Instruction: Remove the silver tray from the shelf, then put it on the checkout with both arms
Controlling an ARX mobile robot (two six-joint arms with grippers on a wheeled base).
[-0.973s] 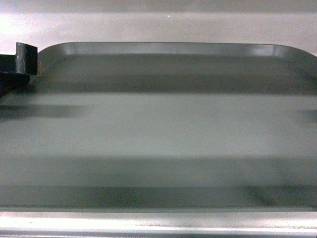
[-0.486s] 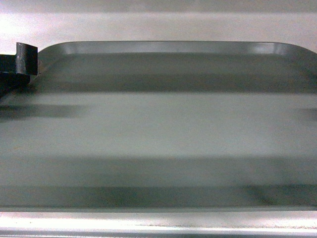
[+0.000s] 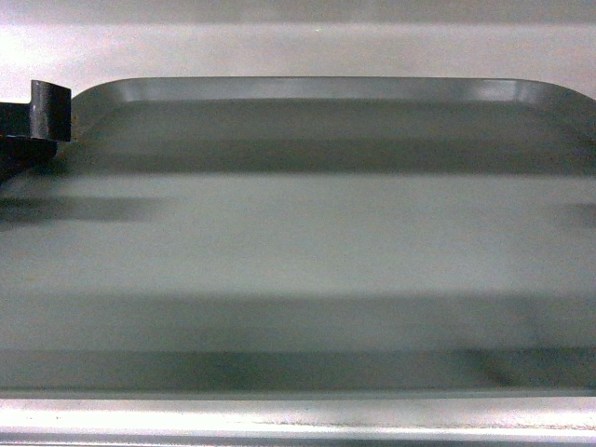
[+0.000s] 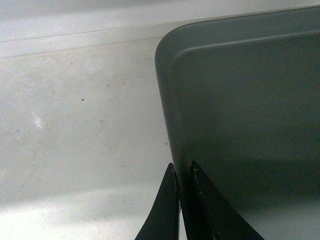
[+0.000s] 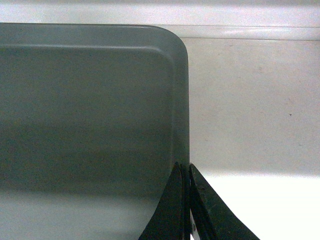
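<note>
White shelf (image 4: 75, 125), gripper-clamped silver tray (image 3: 298, 242)

Left tool (image 4: 183, 175) pinching silver tray (image 4: 250, 100) rim.

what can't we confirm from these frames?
- Right gripper: outside the head view, past its right edge; seen only by its wrist camera, pinched on the silver tray rim.
- Left gripper: head view shows only a black piece at the left edge.
- Tray's near corners: cut off in every view.
- Whether the tray is lifted or resting on the white surface: underside hidden.
- Checkout: in no view.
</note>
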